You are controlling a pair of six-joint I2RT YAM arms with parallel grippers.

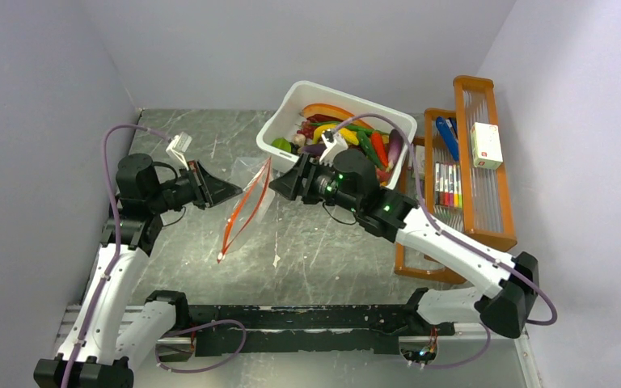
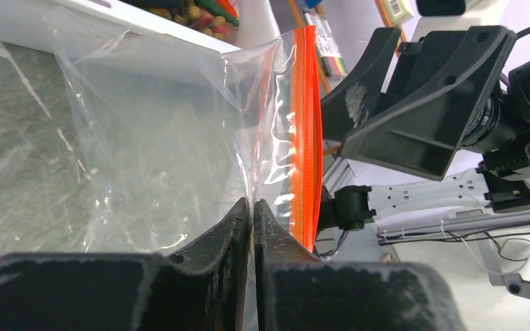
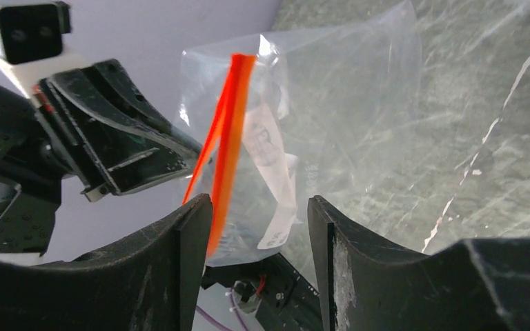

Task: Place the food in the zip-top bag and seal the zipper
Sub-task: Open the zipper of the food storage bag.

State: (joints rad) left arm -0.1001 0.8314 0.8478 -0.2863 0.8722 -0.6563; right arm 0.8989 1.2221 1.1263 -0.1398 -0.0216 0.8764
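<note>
The clear zip-top bag [image 1: 251, 202] hangs in the air between my two grippers, its orange-red zipper [image 1: 241, 212] running down and to the left. My left gripper [image 1: 230, 191] is shut on the bag's clear film [image 2: 179, 158], just beside the zipper [image 2: 305, 138]. My right gripper [image 1: 279, 187] is open, close to the bag's right side. In the right wrist view the bag [image 3: 331, 110], its zipper [image 3: 226, 145] and white label [image 3: 276, 186] hang in front of my open right fingers [image 3: 193, 241]. The food [image 1: 348, 133] lies heaped in a white tub [image 1: 291, 101] behind the right gripper.
An orange wooden rack [image 1: 485, 170] at the right holds marker pens [image 1: 449, 186], a blue item and a small white box [image 1: 485, 145]. Grey walls stand close at left, back and right. A black rail [image 1: 307, 319] runs along the near edge.
</note>
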